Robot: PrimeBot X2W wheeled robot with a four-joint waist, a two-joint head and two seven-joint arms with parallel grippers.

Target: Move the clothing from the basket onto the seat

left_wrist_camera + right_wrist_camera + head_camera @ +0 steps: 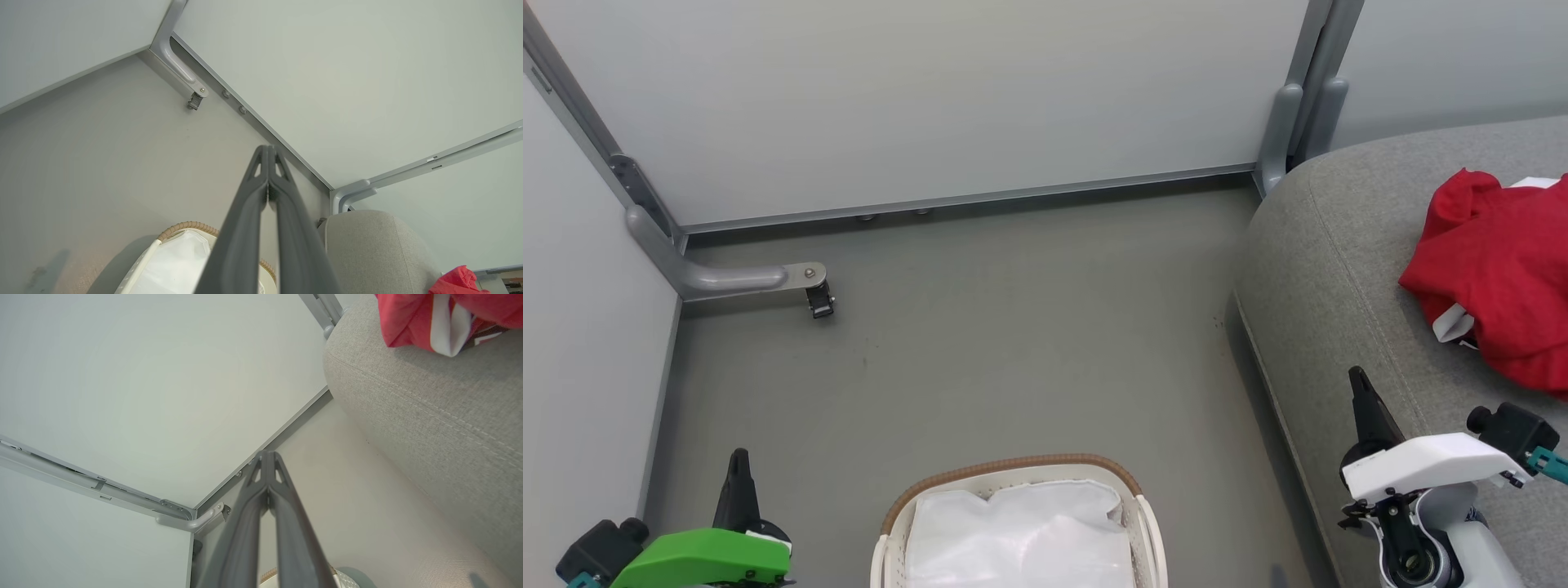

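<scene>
From the head camera I have my left hand (739,456) at the lower left, under its green cover, and my right hand (1357,377) at the lower right, under its white cover. Both are closed with nothing in them. In the left wrist view the two dark fingers (241,232) meet at their tips, and the right wrist view shows the same on the other arm.

The clothing (1494,269) lies on the seat (1331,269), bunched into a red heap at the right edge of the head view, with white trim poking out at its lower left and at its top. It runs off the frame, so I cannot tell how the garments sit against each other. In the right wrist view the heap comes in at the top right, a white strip showing among the red folds, resting on the grey weave.

The basket (1013,464) stands on the floor (1013,343) at the bottom middle of the head view, between my two hands and apart from both. Its tan braided rim curves across the far side, and inside it I see the rumpled white cloth liner (1021,531). The seat's rounded corner is to the basket's right, with a strip of floor between them. My right hand shows against the seat's front edge, near the red heap but not touching it. Pale wall panels (931,98) close off the far side and the left.
</scene>
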